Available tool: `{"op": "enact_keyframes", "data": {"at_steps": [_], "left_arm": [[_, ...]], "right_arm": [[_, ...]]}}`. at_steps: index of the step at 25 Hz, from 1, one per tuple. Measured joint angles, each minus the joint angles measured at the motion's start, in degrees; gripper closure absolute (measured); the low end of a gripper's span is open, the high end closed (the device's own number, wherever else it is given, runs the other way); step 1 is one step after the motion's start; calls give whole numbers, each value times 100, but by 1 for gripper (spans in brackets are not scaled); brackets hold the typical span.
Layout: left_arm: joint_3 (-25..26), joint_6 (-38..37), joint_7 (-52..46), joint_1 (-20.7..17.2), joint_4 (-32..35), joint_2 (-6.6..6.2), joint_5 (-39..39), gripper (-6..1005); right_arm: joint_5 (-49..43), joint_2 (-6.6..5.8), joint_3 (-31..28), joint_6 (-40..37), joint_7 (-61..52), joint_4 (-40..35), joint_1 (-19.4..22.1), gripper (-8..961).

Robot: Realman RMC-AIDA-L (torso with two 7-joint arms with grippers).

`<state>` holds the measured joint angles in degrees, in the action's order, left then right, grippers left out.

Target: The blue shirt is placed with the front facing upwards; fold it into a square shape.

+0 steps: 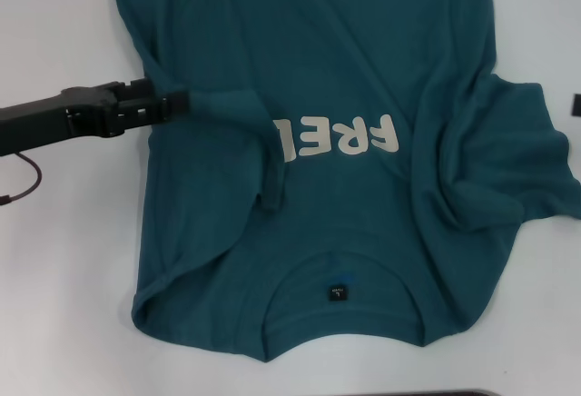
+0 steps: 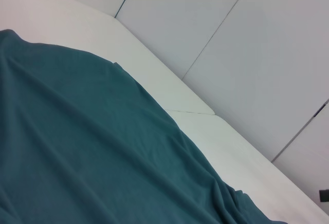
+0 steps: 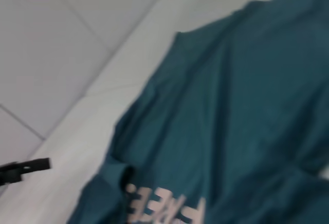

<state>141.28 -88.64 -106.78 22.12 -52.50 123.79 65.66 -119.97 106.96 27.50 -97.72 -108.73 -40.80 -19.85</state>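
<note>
The blue shirt (image 1: 345, 60) lies front up on the white table (image 1: 64, 278), its collar and small black neck label (image 1: 337, 290) near me. The cream letters (image 1: 349, 137) read partly, as a fold of fabric (image 1: 270, 155) covers their left end. My left gripper (image 1: 177, 103) reaches in from the left and is open at the shirt's left edge, with a ridge of cloth running from it over the chest. The shirt fills the lower left of the left wrist view (image 2: 77, 147) and shows in the right wrist view (image 3: 241, 106). My right gripper is mostly out of view.
The right sleeve (image 1: 522, 160) lies bunched at the shirt's right side. The tip of my right gripper shows at the right edge; it also shows in the left wrist view. Bare white table lies left of the shirt.
</note>
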Motion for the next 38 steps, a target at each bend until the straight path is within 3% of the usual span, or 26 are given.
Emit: {"op": "enact_keyframes", "data": {"at_steps": [14,23,38], "left_arm": [[-26,35,47,100,208,-29,-35,125],[-64,85,279,113,449,-76,-89,125],[-147,-239,1144,163,670,-139,-206,126]], "right_arm": [[-908,74,-230,720,-566,69,-27,56],[-1131,200,-213,1000,-654,79,-202,57],[-1157,272,-209,1176,-685,142,-239,59]]}}
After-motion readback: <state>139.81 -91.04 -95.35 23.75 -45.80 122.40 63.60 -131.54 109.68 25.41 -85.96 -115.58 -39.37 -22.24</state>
